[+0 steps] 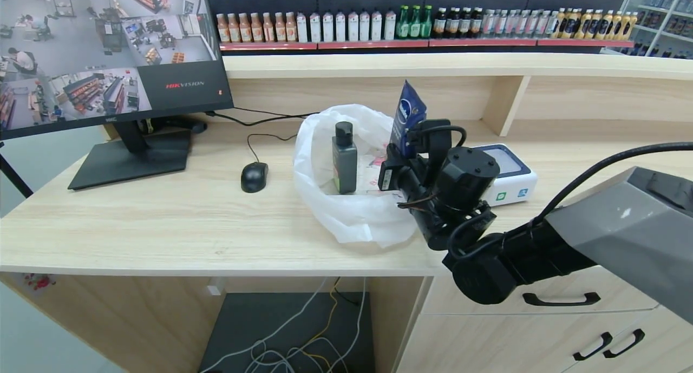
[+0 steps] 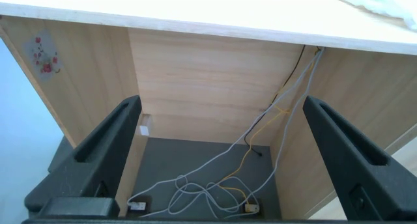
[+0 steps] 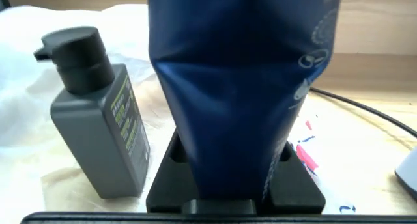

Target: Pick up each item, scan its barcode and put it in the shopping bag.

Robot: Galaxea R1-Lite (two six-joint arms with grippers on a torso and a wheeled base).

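A: Nearest, the right gripper (image 1: 403, 145), closed tight on the low end of the blue tube (image 1: 409, 113), upright just over the shopping bag's (image 1: 314, 167) right edge.
B: Handling?
A: Probably light, soft-walled and glossy, so prone to denting or slipping. Best held low, near the firmer end.
B: Beyond?
A: Inside the bag, a matte grey pump bottle (image 1: 344, 159), boxy, amid thin crinkled film. Well below the bag, the left gripper (image 2: 221, 129), spread wide, empty.
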